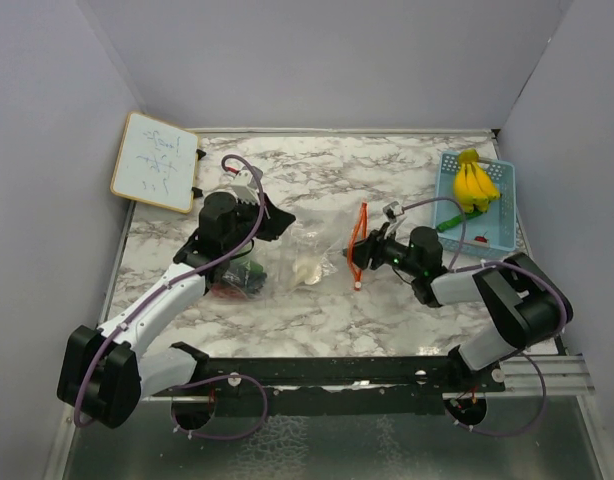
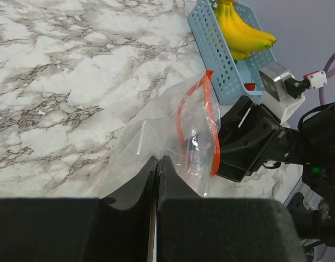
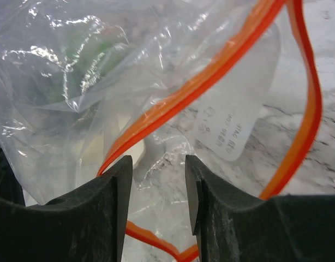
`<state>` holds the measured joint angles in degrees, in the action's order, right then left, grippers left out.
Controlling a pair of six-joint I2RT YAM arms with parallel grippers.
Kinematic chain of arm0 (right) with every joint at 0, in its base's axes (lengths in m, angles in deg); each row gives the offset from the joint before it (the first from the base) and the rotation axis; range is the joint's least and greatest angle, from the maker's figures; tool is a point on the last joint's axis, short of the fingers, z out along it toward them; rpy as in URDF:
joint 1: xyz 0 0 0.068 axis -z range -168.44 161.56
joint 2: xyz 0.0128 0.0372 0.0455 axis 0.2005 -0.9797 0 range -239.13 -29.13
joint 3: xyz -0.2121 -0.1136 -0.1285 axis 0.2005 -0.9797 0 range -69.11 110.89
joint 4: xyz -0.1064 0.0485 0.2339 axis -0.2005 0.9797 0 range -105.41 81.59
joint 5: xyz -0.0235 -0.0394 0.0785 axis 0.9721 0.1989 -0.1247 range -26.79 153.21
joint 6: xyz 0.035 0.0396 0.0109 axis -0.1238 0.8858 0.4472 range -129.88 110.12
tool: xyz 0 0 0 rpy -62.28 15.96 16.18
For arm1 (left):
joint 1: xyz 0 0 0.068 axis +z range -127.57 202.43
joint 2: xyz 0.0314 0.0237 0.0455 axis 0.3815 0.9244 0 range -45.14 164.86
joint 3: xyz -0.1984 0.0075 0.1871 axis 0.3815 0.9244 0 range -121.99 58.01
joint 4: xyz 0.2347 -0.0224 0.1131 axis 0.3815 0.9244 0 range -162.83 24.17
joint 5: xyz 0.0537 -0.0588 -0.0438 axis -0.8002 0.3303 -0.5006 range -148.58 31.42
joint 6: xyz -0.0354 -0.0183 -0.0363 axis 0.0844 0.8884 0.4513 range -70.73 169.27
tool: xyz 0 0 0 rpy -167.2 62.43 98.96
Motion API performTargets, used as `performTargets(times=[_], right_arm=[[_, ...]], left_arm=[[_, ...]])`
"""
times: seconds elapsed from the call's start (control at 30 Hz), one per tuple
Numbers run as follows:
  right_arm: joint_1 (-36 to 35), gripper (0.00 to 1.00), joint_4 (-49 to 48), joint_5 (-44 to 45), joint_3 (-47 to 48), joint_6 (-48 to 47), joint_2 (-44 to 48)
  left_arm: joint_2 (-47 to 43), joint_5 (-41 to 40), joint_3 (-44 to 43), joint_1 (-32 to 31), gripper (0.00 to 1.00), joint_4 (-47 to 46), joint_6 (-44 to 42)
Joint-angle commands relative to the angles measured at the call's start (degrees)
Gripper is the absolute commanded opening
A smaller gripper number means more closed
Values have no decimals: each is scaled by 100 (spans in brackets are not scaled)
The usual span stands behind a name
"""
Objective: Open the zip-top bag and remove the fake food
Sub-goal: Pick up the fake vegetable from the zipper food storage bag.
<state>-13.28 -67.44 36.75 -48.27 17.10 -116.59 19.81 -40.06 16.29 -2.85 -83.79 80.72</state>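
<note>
The clear zip-top bag (image 1: 309,250) lies mid-table with its orange zip mouth (image 1: 359,243) open and facing right. My left gripper (image 1: 270,217) is shut on a fold of the bag's plastic (image 2: 156,159) about midway between the mouth and the far end. My right gripper (image 3: 158,180) is open at the mouth, with the orange zip rim (image 3: 211,71) running past its left finger (image 3: 115,185). A pale round piece (image 1: 307,268) and a blurred green piece (image 3: 85,65) show inside. The yellow banana bunch (image 1: 475,180) lies in the light-blue basket (image 1: 504,215). Dark red and green pieces (image 1: 242,280) lie by the left arm.
A small whiteboard (image 1: 155,160) leans at the back left. The basket stands at the back right, near the wall, and also holds a green piece (image 1: 449,222) and a small red piece (image 1: 482,238). A white label (image 3: 233,120) shows on the bag.
</note>
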Motion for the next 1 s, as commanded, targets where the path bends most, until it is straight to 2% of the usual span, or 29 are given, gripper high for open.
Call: performTargets(times=[0.0, 0.17, 0.3, 0.47, 0.57, 0.7, 0.8, 0.97], right_arm=[[-78, 45, -1210, -1526, 380, 211, -857], [-148, 50, -3301, -2198, 526, 1288, -2256], [-170, 50, -4122, -2127, 633, 1746, -2920], [-224, 50, -2957, -1761, 765, 1003, -2846], [-329, 50, -1646, -1355, 821, 267, -2517], [-782, 50, 193, -305, 1098, -891, -2140], [-911, 50, -1, -264, 1034, -889, -2186], [-926, 51, -1555, -1344, 872, -156, -2590]], left_arm=[[13, -132, 123, -25, 0, -200, -59], [189, 44, 345, 20, 0, -540, 108], [68, 34, 365, 66, 0, -474, 107], [-109, -77, 374, 118, 0, -308, -1], [-131, -85, 454, 130, 0, -356, 11], [-41, -27, 502, 148, 0, -543, 86], [70, 56, 505, 146, 0, -683, 153], [116, 57, 574, 146, 0, -754, 170]])
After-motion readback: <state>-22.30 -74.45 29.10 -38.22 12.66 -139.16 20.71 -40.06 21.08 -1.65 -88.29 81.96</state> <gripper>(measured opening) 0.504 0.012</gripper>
